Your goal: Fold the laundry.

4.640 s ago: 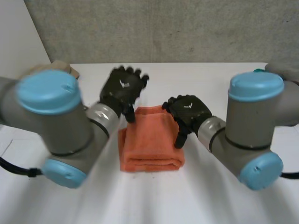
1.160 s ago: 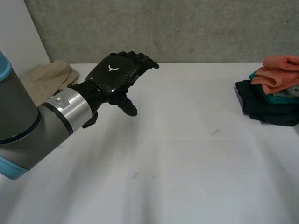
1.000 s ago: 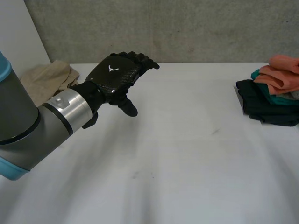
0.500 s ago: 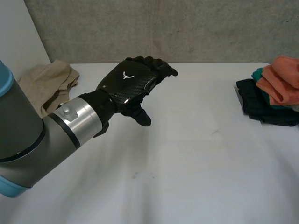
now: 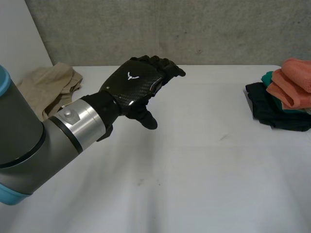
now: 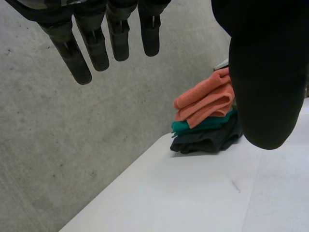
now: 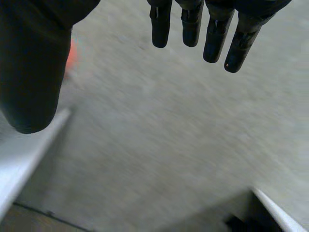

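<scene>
Here, the folded orange terry towel (image 5: 294, 82) lies at the right edge of the frame in the head view, topping a small stack. Under it lie a folded teal cloth (image 5: 268, 77) and, lowest, a black cloth (image 5: 272, 112) that spreads out on the white table (image 5: 204, 170). The towel's layers look neat and bulging.

At the upper left a crumpled beige cloth (image 5: 51, 85) lies in a loose heap at the table's far edge.

Between the two, left of centre, the left hand (image 5: 133, 85) hangs above the table, well apart from the stack. Its back faces up, its fingers reach toward the grey concrete wall (image 5: 194, 29), and its thumb points down. The left wrist view shows the fingers straight, slightly spread and holding nothing.

The right hand (image 7: 31, 63) has straight, parted fingers, empty, before the wall.
</scene>
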